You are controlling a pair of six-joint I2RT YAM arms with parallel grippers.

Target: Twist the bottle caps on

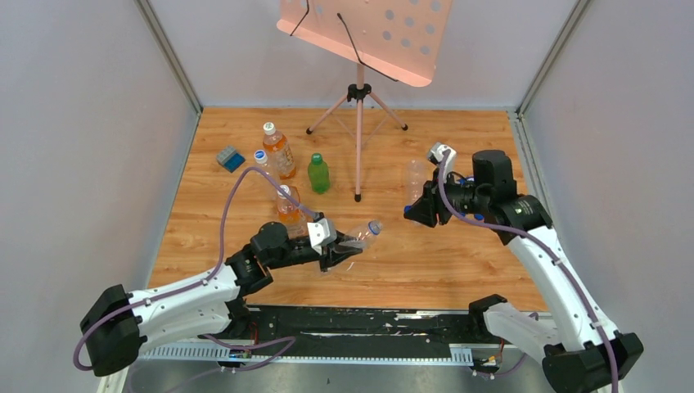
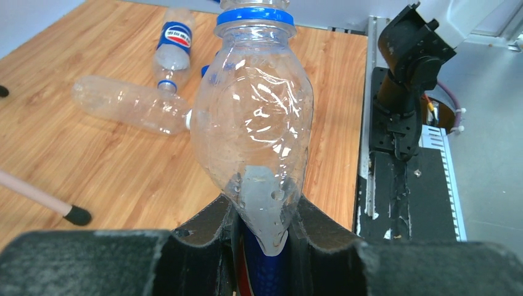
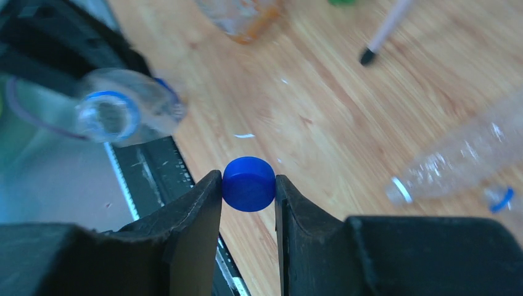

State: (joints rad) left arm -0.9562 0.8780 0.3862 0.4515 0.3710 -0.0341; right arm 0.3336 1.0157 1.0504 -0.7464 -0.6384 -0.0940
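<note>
White arms, black joints, purple cables; left claw, right claw black.

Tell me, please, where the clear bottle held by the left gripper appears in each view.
Top external: clear bottle lower centre, in the left gripper.
Left wrist: fills the centre, neck up.
Right wrist: upper left, blurred, mouth toward the camera.
Shared landmark: stand's black foot, in all three views.
</note>
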